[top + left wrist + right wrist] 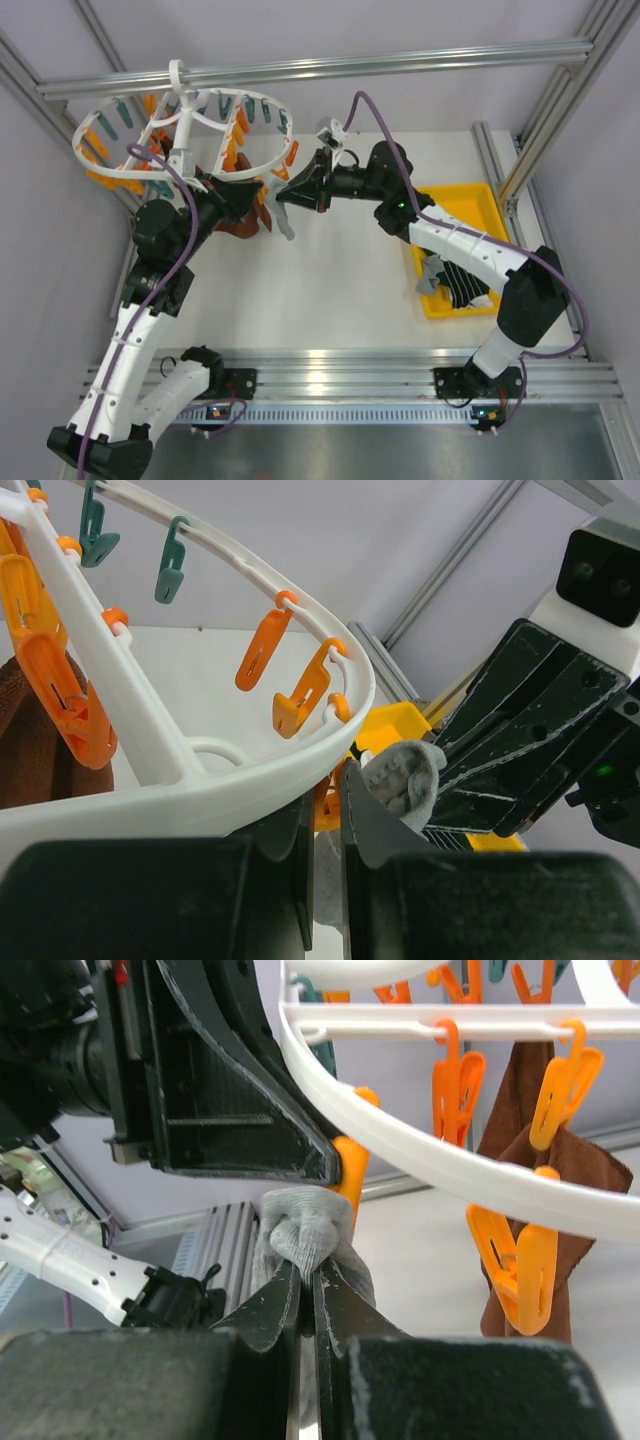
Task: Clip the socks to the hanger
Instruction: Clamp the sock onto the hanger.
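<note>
The hanger (150, 820) is smooth white plastic with a slight sheen, and its orange clips (455, 1085) and teal clips (172, 565) are glossy plastic too. The grey sock (305, 1230) is soft knitted cloth, matt and a little fuzzy. The brown cloth (540, 1160) hanging from the clips looks like thicker, nappy fabric. The fingers (270, 1310) are black plastic, matt and finely grained, worn pale along their edges. The tray (470, 205) is glossy yellow plastic and holds striped socks (460, 285) of limp knit. The frame bar (400, 60) is bare brushed aluminium, and the surface (340, 290) is plain matt white.
</note>
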Available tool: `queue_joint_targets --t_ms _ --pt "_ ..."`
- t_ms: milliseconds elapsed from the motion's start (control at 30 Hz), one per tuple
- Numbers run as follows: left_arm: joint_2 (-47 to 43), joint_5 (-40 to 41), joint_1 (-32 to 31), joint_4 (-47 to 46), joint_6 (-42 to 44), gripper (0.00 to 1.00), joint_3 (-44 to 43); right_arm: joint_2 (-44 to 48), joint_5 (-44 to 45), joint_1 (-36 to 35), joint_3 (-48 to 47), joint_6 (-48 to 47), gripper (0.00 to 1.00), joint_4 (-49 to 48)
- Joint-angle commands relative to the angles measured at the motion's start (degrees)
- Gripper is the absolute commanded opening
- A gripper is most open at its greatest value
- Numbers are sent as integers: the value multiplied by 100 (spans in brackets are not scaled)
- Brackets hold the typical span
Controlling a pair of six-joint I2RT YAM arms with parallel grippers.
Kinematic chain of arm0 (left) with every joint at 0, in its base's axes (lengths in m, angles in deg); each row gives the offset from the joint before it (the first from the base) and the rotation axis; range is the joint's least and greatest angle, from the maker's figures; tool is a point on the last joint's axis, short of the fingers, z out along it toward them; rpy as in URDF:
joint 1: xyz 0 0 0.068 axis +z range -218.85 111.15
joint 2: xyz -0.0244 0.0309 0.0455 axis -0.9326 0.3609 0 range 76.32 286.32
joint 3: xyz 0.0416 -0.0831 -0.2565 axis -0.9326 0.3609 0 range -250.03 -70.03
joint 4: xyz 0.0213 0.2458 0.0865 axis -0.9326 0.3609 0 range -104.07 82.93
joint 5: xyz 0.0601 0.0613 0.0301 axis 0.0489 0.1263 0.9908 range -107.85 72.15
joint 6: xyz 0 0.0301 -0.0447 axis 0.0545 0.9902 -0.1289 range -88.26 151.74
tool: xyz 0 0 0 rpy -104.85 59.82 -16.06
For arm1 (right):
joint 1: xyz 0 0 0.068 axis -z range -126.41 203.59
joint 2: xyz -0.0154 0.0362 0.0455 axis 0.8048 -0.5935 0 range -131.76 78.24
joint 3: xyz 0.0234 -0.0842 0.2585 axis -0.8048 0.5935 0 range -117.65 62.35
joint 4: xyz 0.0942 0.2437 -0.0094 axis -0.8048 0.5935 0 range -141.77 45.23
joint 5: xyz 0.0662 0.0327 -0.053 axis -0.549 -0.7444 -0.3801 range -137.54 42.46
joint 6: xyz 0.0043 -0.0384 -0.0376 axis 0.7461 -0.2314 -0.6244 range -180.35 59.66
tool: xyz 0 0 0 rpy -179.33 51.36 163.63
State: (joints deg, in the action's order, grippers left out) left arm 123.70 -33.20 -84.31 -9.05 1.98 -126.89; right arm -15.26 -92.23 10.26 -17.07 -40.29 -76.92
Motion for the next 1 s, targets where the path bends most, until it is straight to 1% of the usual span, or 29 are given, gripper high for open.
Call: queue_joint_targets --t_ms 0,33,67,300,433,500,633,667,767,833,967 --pt "44 -205 8 184 198 1 44 33 -49 -44 -417 315 0 -544" --pt "35 -205 8 184 190 2 44 15 -66 -35 -434 332 0 -544" --pt "26 -222 8 184 190 6 44 7 -84 -35 -443 333 0 -527" --pt "-70 -275 8 122 40 21 70 -20 -137 -35 -443 219 0 -421" --pt "-132 -196 8 78 -4 27 26 -46 -154 -26 -452 139 0 -368" --pt "-176 -187 8 52 -21 27 0 -64 -154 -35 -434 104 0 -351" --pt "-299 -257 8 -150 -56 34 17 -108 -154 -26 -443 95 0 -342" --pt "-343 -275 8 -202 -65 37 17 -125 -154 -35 -452 78 0 -351" --pt "-387 -284 8 -194 -91 42 8 -169 -146 -35 -469 51 0 -351" --pt "-404 -310 8 -203 -83 43 -9 -178 -146 -26 -478 34 0 -377" --pt "-466 -310 8 -203 -162 53 0 -204 -154 -35 -496 34 0 -377"
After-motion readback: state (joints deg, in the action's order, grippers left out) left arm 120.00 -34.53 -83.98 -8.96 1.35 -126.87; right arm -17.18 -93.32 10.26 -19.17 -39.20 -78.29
